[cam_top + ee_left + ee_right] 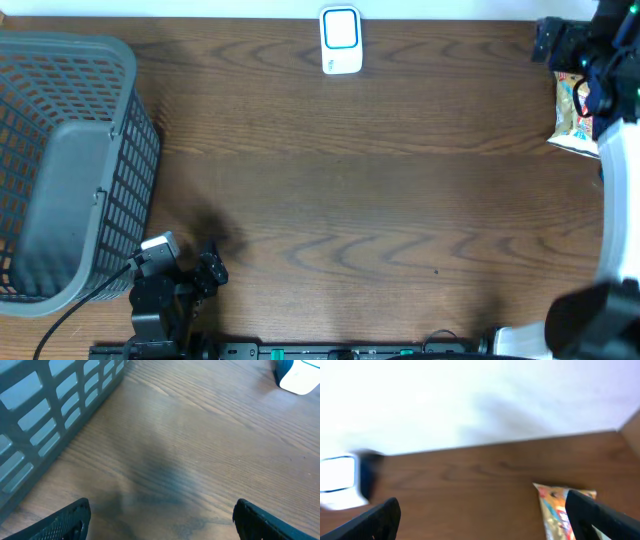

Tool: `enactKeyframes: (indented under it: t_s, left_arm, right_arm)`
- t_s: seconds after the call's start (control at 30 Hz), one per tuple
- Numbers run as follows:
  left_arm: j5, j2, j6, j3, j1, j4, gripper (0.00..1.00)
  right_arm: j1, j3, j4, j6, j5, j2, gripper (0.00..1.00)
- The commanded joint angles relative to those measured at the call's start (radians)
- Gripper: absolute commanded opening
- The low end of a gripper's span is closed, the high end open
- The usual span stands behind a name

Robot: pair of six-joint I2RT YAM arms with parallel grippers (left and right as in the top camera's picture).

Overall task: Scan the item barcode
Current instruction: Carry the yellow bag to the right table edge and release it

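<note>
The item is a yellow snack packet (573, 115) lying at the table's far right; in the right wrist view the packet (552, 510) lies low on the right, partly behind one finger. The white scanner with a blue face (340, 40) stands at the back centre and shows blurred at the left edge as the scanner (339, 480). My right gripper (482, 500) is open and empty; from overhead the right gripper (565, 50) hovers just behind the packet. My left gripper (161, 505) is open over bare wood, and the left gripper (212, 265) sits at the front left.
A grey slatted basket (60, 170) fills the left side, and its wall (50, 410) rises close to the left gripper. The scanner's corner (300, 375) shows at the top right of the left wrist view. A white wall borders the table's back edge.
</note>
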Motion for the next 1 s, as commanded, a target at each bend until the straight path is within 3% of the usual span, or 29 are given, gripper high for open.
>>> enactKeyframes:
  t_s: [0.0, 0.43, 0.97]
  left_arm:
    - [-0.008, -0.005, -0.005, -0.003, 0.000, 0.001, 0.91]
    - [-0.009, -0.005, -0.005, -0.003, 0.000, 0.001, 0.91]
    - [-0.009, -0.005, -0.005, -0.003, 0.000, 0.000, 0.91]
  right_arm:
    - [0.047, 0.008, -0.041, 0.022, -0.041, -0.116, 0.99]
    - [0.098, 0.008, -0.175, 0.022, -0.063, -0.513, 0.99]
    - [0.098, 0.008, -0.605, -0.002, 0.009, -0.847, 0.99]
